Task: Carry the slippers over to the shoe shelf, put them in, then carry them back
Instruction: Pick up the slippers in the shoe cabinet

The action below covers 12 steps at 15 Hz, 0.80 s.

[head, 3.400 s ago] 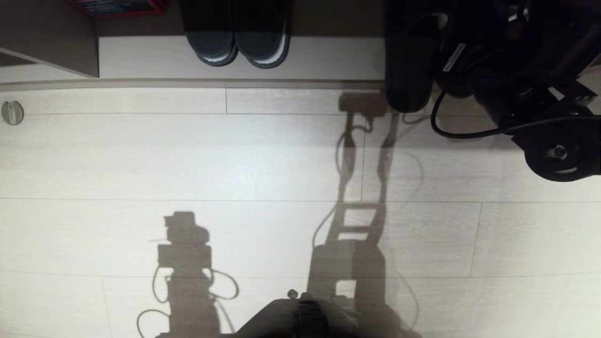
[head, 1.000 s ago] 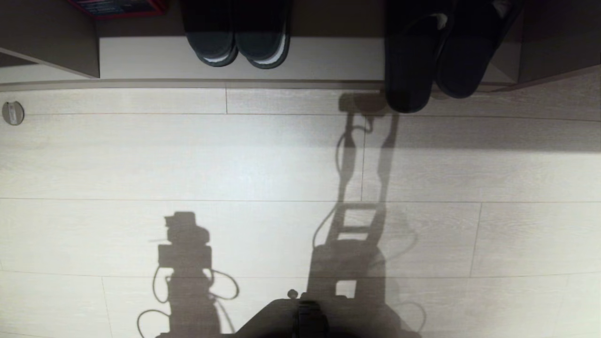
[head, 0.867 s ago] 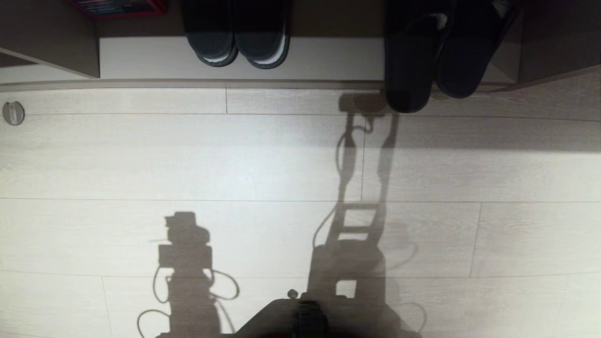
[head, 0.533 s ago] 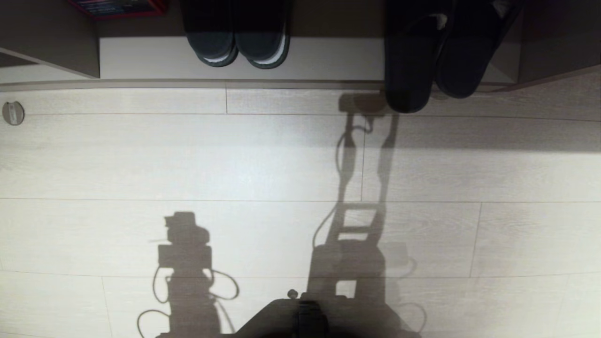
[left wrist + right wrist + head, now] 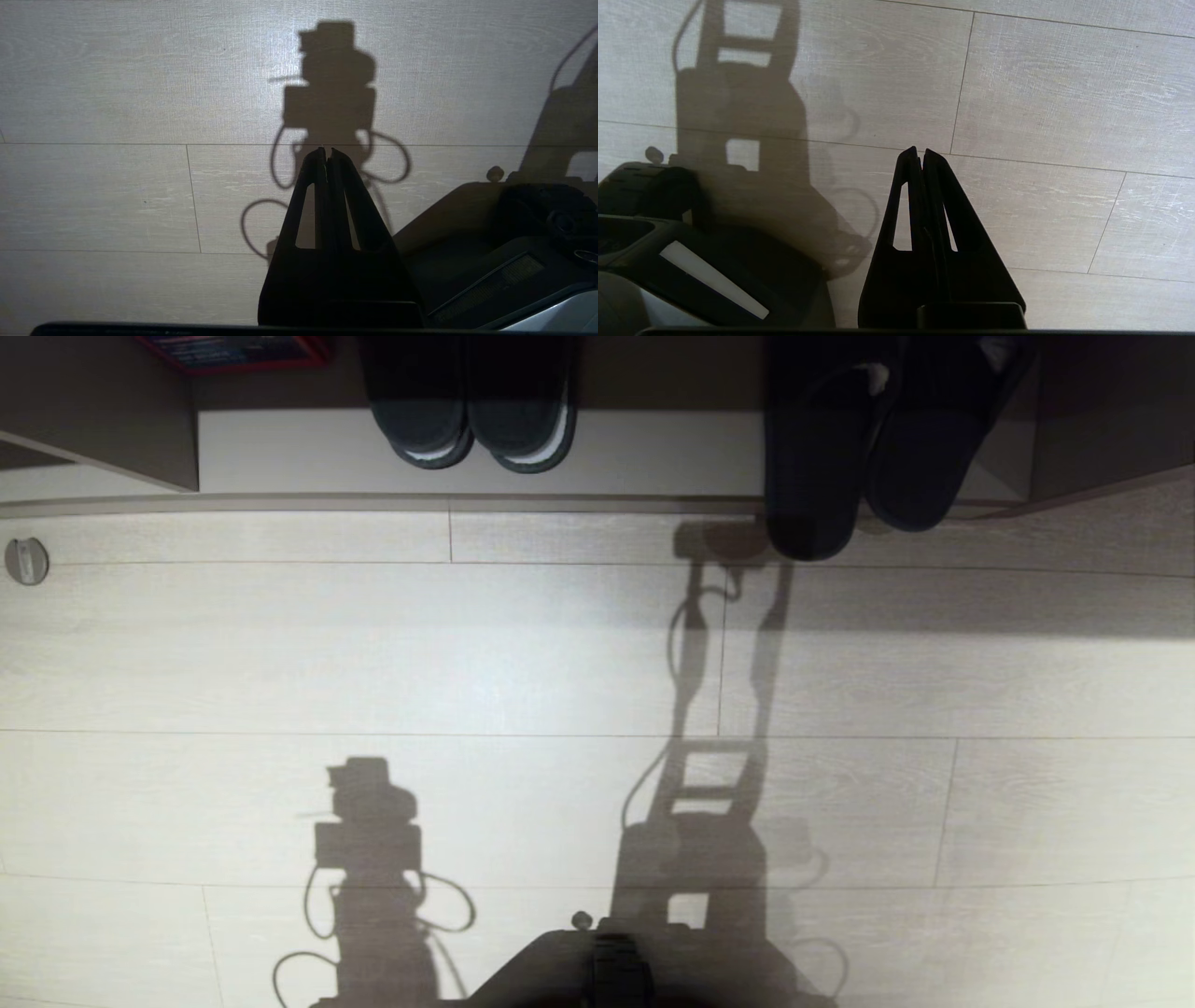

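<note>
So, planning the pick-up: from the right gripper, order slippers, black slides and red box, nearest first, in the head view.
1. slippers, ahead on the right.
2. black slides, ahead, middle.
3. red box, far left.
Right gripper hangs shut on the robot's right, outside that view.

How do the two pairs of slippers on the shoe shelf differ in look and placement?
The slippers on the right are plain dark; the black slides on the left show pale insole edges. The slippers' heels jut past the shoe shelf edge over the floor; the black slides sit wholly on its plank. The slippers lie splayed; the slides lie parallel. Both pairs rest heels outward.
</note>
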Tool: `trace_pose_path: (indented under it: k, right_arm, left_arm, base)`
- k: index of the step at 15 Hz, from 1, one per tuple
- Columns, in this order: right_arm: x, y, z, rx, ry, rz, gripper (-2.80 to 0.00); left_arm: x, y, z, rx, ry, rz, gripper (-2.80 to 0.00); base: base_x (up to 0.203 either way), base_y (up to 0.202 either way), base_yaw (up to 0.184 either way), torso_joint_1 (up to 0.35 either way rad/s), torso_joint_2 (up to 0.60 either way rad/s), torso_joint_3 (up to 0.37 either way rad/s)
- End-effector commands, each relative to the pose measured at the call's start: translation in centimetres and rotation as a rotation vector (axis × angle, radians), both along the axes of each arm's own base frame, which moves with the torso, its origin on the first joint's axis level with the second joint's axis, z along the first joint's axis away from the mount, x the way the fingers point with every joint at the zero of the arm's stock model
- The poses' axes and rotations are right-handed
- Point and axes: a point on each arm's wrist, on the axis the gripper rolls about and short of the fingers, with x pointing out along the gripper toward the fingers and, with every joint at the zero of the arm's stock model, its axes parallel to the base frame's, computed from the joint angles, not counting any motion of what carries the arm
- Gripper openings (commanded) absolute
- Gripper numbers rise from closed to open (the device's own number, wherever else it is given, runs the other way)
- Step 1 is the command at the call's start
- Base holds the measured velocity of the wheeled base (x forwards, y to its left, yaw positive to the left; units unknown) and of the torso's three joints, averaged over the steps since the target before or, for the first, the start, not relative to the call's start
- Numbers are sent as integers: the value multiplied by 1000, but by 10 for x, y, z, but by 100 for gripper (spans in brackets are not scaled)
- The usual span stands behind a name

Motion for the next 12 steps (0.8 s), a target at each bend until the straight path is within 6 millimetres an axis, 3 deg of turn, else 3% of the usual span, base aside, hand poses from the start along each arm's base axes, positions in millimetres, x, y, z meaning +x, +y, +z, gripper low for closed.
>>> trace_pose_path:
  k: [1,6,9,12]
  right_arm:
    - [0,0,0,1,5,0,-280]
    - [0,0,2,-10,-2,0,-280]
    - [-5,1,36,18,-30,53,-280]
    - [19,2,83,44,64,100,-280]
  left_arm:
    - [0,0,0,-2,2,2,-280]
    - [0,0,0,-2,1,2,-280]
    - [0,0,0,-2,0,2,-280]
    - [0,0,0,-2,0,2,-280]
  base:
    - [0,0,0,0,0,0]
    - [0,0,0,0,0,0]
    - [0,0,0,0,0,0]
    - [0,0,0,0,0,0]
